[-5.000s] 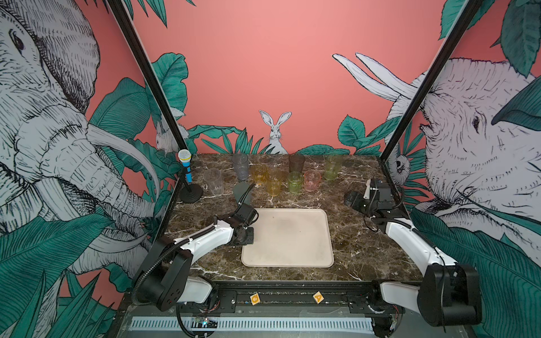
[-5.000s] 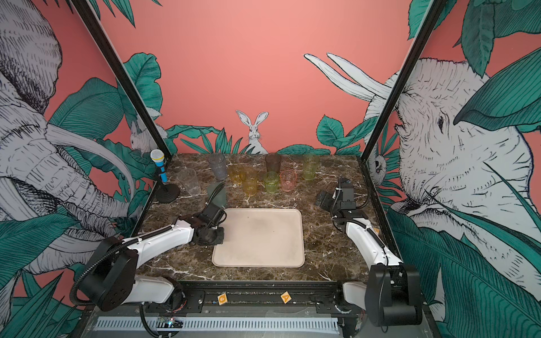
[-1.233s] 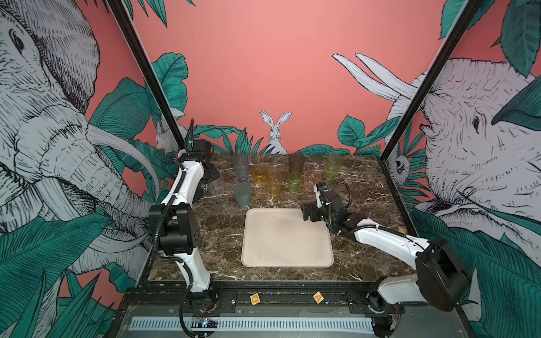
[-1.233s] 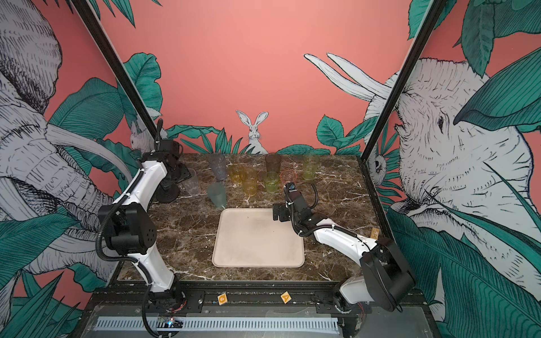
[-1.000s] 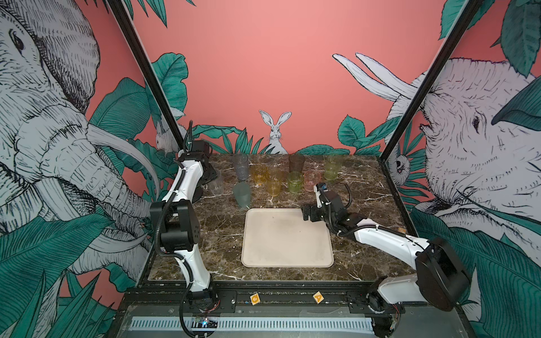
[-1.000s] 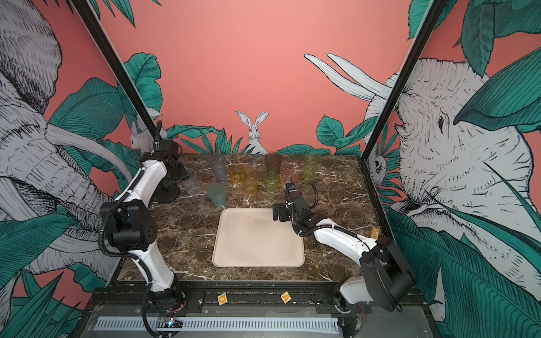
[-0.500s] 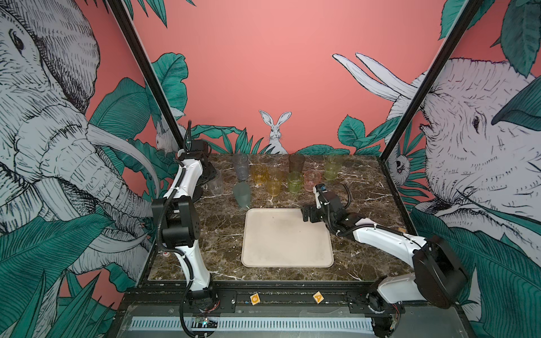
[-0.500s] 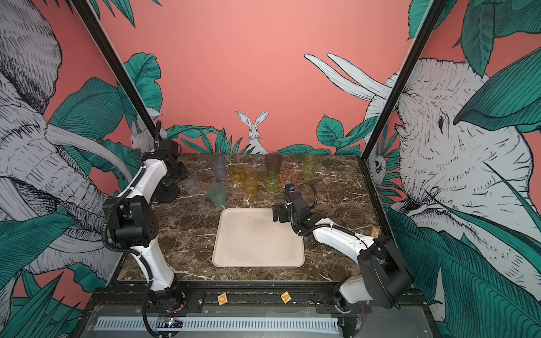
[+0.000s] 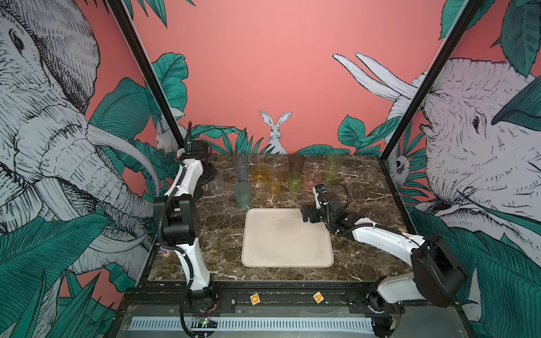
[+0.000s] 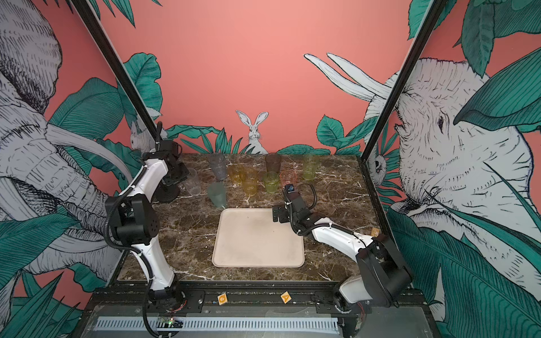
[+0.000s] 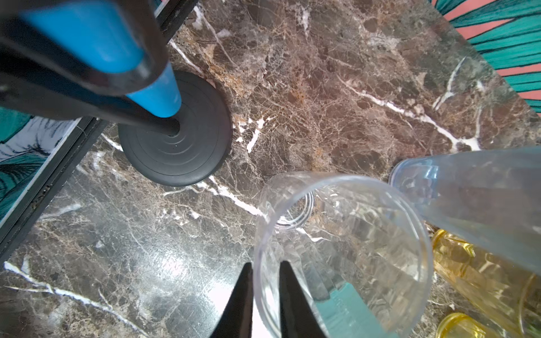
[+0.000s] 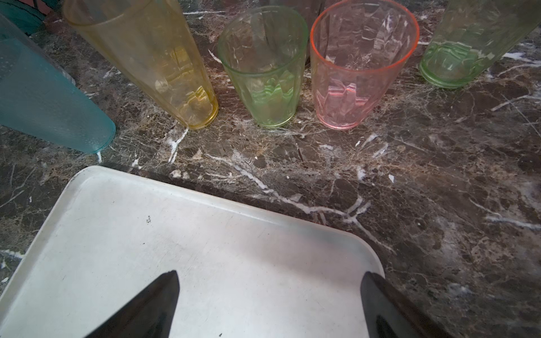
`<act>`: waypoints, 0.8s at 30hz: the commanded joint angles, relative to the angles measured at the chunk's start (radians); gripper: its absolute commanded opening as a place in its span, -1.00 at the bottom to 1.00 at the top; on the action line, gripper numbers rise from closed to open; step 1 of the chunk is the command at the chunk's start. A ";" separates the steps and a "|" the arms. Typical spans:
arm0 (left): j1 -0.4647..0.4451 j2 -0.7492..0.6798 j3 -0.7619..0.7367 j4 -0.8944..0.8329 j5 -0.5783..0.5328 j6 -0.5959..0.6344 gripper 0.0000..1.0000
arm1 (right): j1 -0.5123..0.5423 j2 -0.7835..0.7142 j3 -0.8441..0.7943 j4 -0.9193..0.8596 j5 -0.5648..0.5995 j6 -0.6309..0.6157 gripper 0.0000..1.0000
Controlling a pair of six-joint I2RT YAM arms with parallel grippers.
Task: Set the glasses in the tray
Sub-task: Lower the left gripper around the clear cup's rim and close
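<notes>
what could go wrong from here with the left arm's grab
1. The left gripper pinches only the thin rim of the clear glass; it may slip or tilt when lifted.
2. The microphone and blue-grey glass stand close by; a swing could knock either over.
3. The right gripper hangs open over the tray corner and might get in the way of the placing.

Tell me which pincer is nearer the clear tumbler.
Left. The left pincer pinches the rim of the clear tumbler; the right pincer hovers over a corner of the tray, well apart.
</notes>
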 commanded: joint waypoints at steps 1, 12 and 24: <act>0.008 -0.004 0.023 -0.006 0.010 -0.007 -0.67 | 0.002 0.006 0.031 -0.003 0.010 -0.003 0.97; 0.009 -0.042 -0.005 0.002 0.038 -0.003 -0.90 | 0.001 0.008 0.033 -0.004 0.008 -0.004 0.97; 0.007 -0.198 -0.033 -0.090 0.060 0.039 -1.00 | 0.002 0.007 0.033 -0.006 0.005 -0.003 0.98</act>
